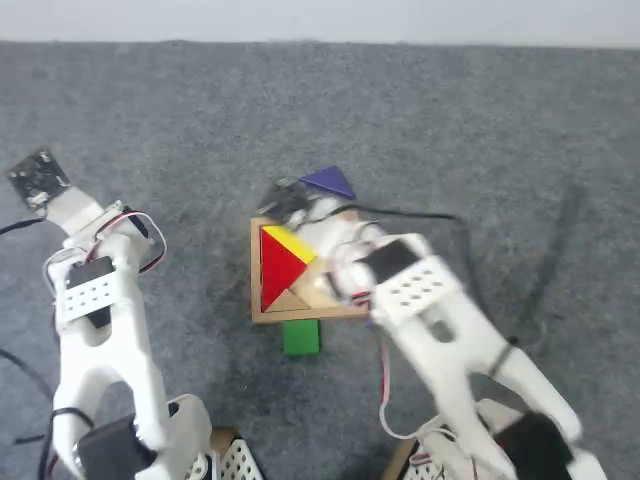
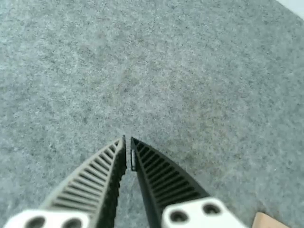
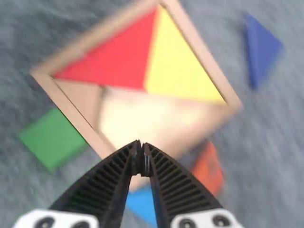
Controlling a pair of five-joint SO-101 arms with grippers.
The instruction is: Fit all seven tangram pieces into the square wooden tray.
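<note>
Surface: You are working over a grey felt-like worktop (image 1: 470, 130) that runs under both arms.
Room: A pale strip of wall (image 1: 320, 20) runs along the worktop's far edge in the high view.
Tray: The square wooden tray (image 1: 255, 290) lies flat at the middle of the worktop, between the two arms. Its sides sit nearly square to the worktop's far edge. Being square, it has no long axis.
Red triangle (image 1: 279, 268): It lies inside the tray. Its long side runs along the left rim and its tip points at the tray's middle.
Yellow triangle (image 1: 296, 243): It lies inside the tray, edge to edge with the red one. Its long side runs along the far rim and its tip also points at the middle.
Tan patch (image 3: 83, 97): It sits beside the red triangle; you cannot tell whether it is a piece or bare tray floor.
Green square (image 1: 301, 337): It lies on the felt, touching the outside of the tray's near rim.
Purple triangle (image 1: 328, 181): It lies flat on the felt just beyond the far rim.
Orange piece (image 3: 209, 168) and blue piece (image 3: 142, 202): Both lie on the felt outside the tray, close by your right claw.
Right claw (image 3: 141, 145): It is clenched with tips meeting and nothing between them, above the tray's rim.
Left claw (image 2: 128, 140): It is all but clenched, with a thin slit and nothing in it, over bare felt well left of the tray.
</note>
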